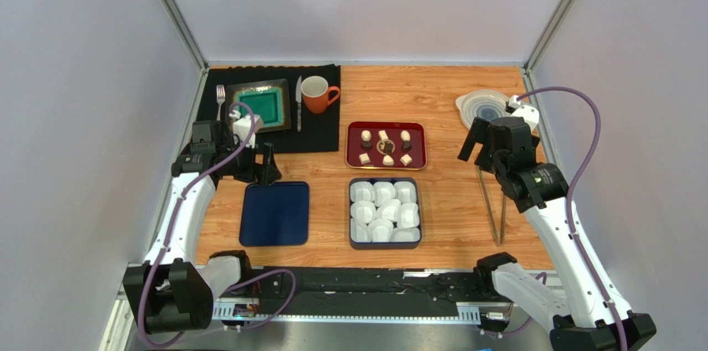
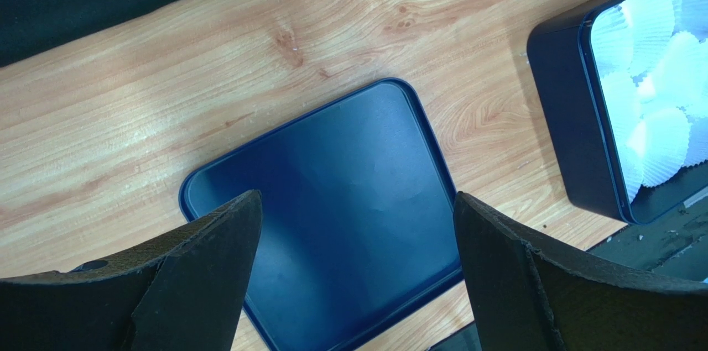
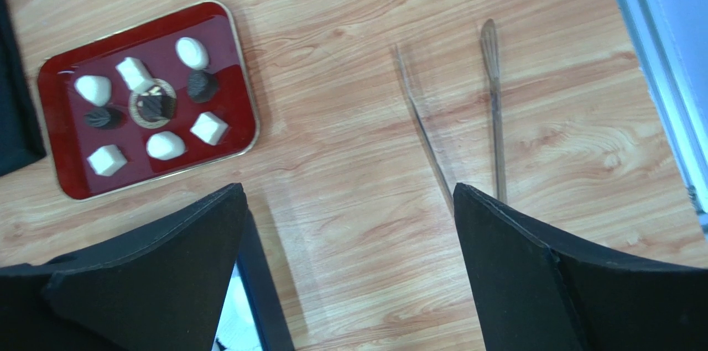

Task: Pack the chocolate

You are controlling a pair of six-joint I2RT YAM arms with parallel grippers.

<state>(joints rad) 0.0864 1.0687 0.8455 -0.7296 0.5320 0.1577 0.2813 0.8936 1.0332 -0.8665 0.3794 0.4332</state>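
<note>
Beneath the right gripper, jaws wide and empty, lie metal tongs; best to close squarely across both arms; left gripper gapes empty over the blue lid.

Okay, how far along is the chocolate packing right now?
Done: the dark blue rectangular tin stands open, lined with white crinkled paper cups, its flat blue lid on the wood beside it. In hand: nothing; the left gripper, over the lid, and the right gripper are open and empty. Left: the brown and cream chocolates all sit on the red tray, none in a cup, and the metal tongs lie untouched.
</note>
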